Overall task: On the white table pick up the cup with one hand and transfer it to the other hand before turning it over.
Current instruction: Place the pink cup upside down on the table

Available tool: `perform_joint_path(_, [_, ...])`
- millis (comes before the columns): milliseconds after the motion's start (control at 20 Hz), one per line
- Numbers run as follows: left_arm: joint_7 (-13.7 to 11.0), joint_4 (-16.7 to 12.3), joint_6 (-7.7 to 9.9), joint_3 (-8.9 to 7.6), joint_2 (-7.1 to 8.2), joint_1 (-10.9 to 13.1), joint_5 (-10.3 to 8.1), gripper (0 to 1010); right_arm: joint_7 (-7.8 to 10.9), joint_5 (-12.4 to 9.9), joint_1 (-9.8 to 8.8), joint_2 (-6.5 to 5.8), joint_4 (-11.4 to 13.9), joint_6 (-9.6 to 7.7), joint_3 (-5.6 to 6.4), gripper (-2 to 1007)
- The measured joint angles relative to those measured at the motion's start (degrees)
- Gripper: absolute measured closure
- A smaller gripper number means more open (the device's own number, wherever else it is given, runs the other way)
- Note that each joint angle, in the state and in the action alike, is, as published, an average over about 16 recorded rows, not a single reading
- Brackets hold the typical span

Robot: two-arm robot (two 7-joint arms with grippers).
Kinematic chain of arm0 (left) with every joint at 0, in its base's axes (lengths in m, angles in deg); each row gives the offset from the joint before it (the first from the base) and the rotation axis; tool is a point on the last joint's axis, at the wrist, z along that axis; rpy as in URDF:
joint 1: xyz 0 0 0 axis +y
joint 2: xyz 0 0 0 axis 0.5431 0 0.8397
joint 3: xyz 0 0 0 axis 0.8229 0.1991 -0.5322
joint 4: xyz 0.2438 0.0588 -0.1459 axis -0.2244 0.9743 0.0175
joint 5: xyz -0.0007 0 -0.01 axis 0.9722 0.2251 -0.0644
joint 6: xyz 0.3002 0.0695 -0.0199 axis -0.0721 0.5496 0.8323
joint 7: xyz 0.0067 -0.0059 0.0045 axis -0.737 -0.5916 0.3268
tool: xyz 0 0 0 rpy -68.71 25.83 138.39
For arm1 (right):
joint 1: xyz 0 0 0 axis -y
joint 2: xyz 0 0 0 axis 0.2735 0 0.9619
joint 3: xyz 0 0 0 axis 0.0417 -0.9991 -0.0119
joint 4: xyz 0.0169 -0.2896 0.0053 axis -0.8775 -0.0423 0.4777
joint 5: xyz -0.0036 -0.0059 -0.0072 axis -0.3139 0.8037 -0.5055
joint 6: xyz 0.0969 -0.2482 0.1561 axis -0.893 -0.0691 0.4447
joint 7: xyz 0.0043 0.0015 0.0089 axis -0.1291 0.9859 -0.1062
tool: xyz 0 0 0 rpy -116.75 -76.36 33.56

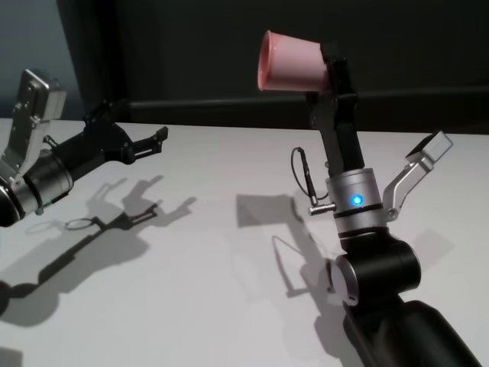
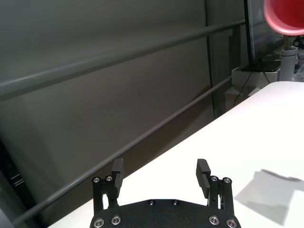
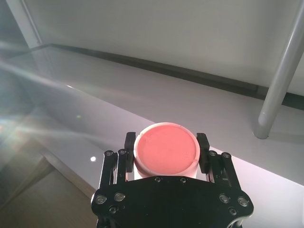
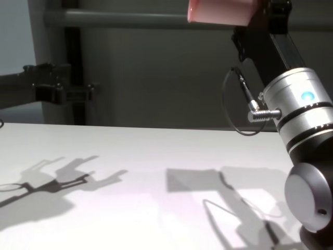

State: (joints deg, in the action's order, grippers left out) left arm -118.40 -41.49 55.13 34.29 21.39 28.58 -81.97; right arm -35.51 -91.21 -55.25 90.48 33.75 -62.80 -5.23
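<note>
I have the cup (image 1: 290, 61) off the white table (image 1: 229, 252) and held high in the right gripper (image 3: 166, 154), whose two fingers are closed on the cup's sides near the base; in the head view it lies roughly on its side in the air, mouth turned toward the robot's left. So the pick-up looks done to me. The transfer has not happened: the left gripper (image 1: 141, 141) hangs above the table on the robot's left, well apart from the cup, with its fingers spread wide and nothing between them, and its wrist view catches only the cup's rim far off. What I judge remains is bringing the two grippers together, closing the left on the cup, releasing the right, and then turning the cup over.
</note>
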Motion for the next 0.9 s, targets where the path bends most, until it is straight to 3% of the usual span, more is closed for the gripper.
perform_joint_path(400, [4.6,-1.3,0.82,-2.06,-0.21,5.0,0.57,9,0.00,0.0,0.00,0.00,0.0,0.00,0.00,268])
perform_joint_path(900, [7.6,-2.6,2.12,-3.91,-0.70,8.9,1.01,9,0.00,0.0,0.00,0.00,0.0,0.00,0.00,268])
